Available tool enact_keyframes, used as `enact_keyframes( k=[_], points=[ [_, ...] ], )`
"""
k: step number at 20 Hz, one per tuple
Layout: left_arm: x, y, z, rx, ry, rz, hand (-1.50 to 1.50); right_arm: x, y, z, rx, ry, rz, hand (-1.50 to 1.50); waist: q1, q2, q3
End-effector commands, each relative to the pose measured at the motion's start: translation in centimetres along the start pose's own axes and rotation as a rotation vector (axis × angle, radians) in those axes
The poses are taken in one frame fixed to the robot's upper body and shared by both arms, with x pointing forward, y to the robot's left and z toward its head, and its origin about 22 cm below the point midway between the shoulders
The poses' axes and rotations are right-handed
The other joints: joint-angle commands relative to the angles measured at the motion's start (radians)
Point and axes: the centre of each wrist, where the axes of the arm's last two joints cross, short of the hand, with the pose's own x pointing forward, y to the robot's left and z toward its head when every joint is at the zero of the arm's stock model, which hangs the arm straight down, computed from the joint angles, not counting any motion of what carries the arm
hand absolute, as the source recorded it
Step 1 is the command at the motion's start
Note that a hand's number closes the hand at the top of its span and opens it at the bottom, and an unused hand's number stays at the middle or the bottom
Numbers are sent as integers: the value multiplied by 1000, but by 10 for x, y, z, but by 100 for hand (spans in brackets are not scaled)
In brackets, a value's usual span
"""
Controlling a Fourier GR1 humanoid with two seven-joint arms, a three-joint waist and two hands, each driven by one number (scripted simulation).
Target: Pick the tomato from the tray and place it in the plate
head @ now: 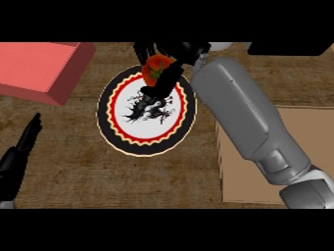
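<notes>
My right robot hand (pixel 162 68) is clenched around the tomato (pixel 155 66); its fingers curl round the red fruit, with a green patch showing on the side facing the view. The hand and tomato sit over the far rim of the plate (pixel 122 132), and I cannot tell whether the tomato touches the plate or hangs above it. Status, as I judge it: the pick is complete and the carry is essentially complete. Remaining steps: bring the tomato toward the white centre of the plate, lower if needed, then release and withdraw. The plate is round, with a black border, a red and yellow scalloped ring and a dark motif on white. My right forearm (pixel 242 117) runs from the lower right and crosses over the tan tray (pixel 299 147), which lies just beside the plate on the worktop (pixel 68 162). A red box (pixel 32 68) stands at the far left, apart from the plate. My left robot hand (pixel 14 164) rests with fingers straight near the lower left edge. Nothing obstructs the plate centre.
</notes>
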Motion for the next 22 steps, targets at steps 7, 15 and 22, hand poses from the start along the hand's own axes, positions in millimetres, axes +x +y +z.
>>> enact_keyframes(
  k=[7, 15, 22],
  points=[
    [13, 5, -9, -32, -17, 5, 0, -7, 71, -3, 152, 74, -115, 150, 34, 6, 0],
    [16, -7, -13, -41, -43, -2, 0, -13, 85, -4, 65, 249, -170, -150, 46, 9, 0],
    [3, -1, -5, -38, -23, 11, 0, -17, 67, -2, -226, 202, -438, -150, 38, 8, 0]
  ],
)
